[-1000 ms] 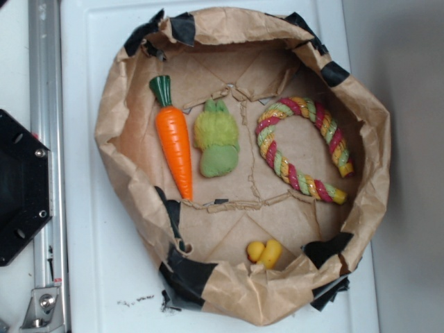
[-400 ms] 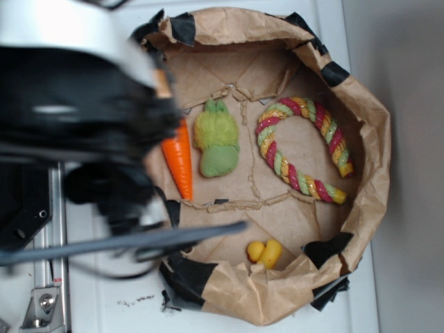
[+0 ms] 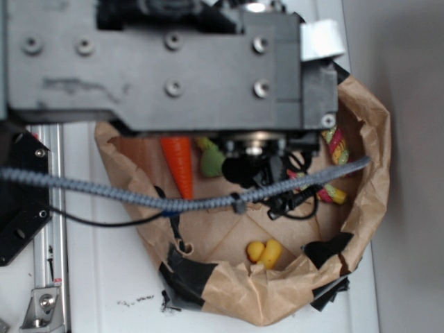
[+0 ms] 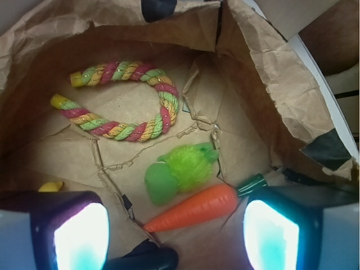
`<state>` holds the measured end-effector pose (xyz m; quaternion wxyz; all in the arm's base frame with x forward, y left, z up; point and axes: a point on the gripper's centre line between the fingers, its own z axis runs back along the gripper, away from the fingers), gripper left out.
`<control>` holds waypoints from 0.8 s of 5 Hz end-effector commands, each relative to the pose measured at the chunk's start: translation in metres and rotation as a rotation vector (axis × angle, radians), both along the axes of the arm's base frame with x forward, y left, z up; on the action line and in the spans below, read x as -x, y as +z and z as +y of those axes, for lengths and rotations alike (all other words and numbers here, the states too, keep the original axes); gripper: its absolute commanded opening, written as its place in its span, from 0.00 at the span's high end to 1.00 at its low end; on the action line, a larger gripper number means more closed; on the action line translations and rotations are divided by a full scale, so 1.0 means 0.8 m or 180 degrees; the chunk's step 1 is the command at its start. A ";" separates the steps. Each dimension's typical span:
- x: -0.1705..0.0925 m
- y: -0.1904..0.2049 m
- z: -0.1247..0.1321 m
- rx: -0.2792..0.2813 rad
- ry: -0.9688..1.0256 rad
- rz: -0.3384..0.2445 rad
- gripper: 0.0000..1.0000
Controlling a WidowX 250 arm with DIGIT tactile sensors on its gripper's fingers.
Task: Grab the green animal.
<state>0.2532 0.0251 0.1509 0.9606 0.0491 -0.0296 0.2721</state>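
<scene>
The gripper [image 4: 169, 230] is spread wide and holds nothing. In the wrist view its 2 pads [image 4: 79, 236] stand at the lower left and lower right corners, well apart, with the bag floor visible between them. In the exterior view the arm [image 3: 166, 66] covers the upper half of the bag, and the fingertips themselves cannot be made out there.

The carrot [image 4: 197, 209] lies closest to the gripper, directly between the 2 pads and tilted, with its green top toward the right pad and its tip toward the left pad. It touches neither pad.

The green animal [image 4: 180, 171] lies just beyond the carrot, ahead of the gap between the pads, beside the carrot or just touching it. Its duller green rounded end points toward the left pad; its fuzzy end with the nubs points right. In the exterior view only a small part of it [image 3: 211, 161] shows below the arm.

The rope [image 4: 129, 101] lies farther ahead and left of the animal, curved in a U, apart from it.

A yellow toy [image 3: 263, 253] lies near the left pad, at the floor edge.

All items rest on the floor of the paper bag [image 4: 264, 73], whose walls rise around the gripper.

A grey cable [image 3: 139, 194] crosses the bag below the arm.
</scene>
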 end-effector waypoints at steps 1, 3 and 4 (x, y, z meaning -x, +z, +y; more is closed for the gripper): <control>-0.004 0.019 0.012 -0.0023 0.0043 -0.0185 0.00; -0.032 -0.106 0.050 -0.0220 0.0371 -0.0130 0.00; -0.024 -0.145 0.038 -0.0097 0.0277 0.0033 0.00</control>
